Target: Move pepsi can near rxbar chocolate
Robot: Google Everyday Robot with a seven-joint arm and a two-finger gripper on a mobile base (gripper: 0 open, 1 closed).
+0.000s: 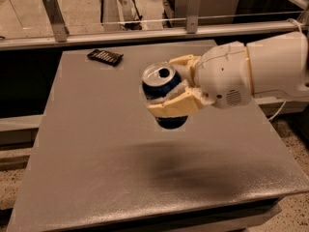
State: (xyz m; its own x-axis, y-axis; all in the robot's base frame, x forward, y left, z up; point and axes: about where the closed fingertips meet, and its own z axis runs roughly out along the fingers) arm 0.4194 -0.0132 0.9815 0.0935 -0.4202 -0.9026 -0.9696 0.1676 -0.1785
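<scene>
Holding pepsi can (161,81) off desk (96,144), claw (169,86) clenched on it; rxbar chocolate (105,57) well apart, far-left; approach, set-down remaining.

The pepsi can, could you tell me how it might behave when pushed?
Clamped in the jaws of the gripper above the table, the pepsi can seems rigid; being tall and round, it may tip if pushed, then roll.
</scene>
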